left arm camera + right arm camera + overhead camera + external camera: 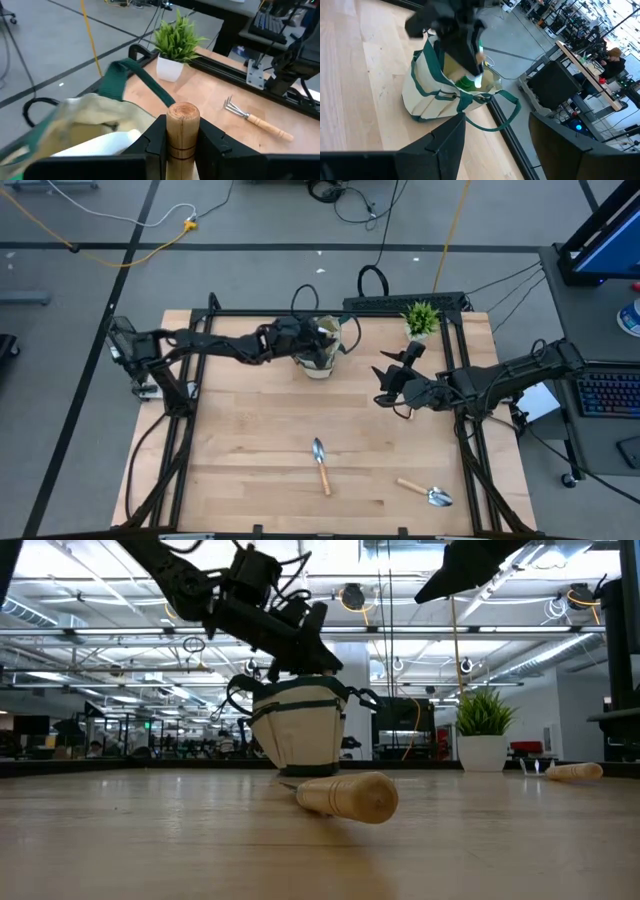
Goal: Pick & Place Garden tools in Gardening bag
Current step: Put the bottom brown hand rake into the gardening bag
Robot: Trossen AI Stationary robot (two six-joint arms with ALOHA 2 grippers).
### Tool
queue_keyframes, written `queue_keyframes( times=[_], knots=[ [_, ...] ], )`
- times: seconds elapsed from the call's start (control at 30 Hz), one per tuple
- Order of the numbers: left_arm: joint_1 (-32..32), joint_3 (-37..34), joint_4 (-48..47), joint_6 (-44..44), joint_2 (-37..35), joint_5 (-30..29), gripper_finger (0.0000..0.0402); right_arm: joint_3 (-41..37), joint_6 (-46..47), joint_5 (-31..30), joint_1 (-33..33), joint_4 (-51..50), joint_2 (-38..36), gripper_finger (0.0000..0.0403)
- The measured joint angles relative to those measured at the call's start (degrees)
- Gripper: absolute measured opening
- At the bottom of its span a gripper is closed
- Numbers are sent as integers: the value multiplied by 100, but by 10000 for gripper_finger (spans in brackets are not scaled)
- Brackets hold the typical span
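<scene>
My left gripper (182, 145) is clamped on a wooden tool handle (183, 131), held over the mouth of the gardening bag (318, 352) at the worktop's (250, 440) far edge so the tool can drop inside. My right gripper (383, 385) waits spread and empty beside the potted plant (421, 319). Only the right wrist view shows something green (466, 82) already inside the bag. Two trowels (321, 463) lie near the front, and the left wrist view clearly shows a fork rake (255, 119).

Two trowels (321, 463) (427, 493), one fork rake (252, 118), one gardening bag (320, 352), one potted plant (421, 320), perhaps one spray bottle (466, 83).
</scene>
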State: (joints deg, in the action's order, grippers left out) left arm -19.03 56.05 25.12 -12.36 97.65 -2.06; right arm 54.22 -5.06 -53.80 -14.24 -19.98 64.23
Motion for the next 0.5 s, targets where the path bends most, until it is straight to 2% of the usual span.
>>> queue_keyframes(
  times=[0.23, 0.5],
  knots=[
    [6, 4, 3, -246, 292, 25, 63, 0, -11, 2, -2, -1, 0, 210],
    [9, 4, -153, -322, 268, -43, 165, 0, -11, 5, -2, -2, 0, 210]
  ],
)
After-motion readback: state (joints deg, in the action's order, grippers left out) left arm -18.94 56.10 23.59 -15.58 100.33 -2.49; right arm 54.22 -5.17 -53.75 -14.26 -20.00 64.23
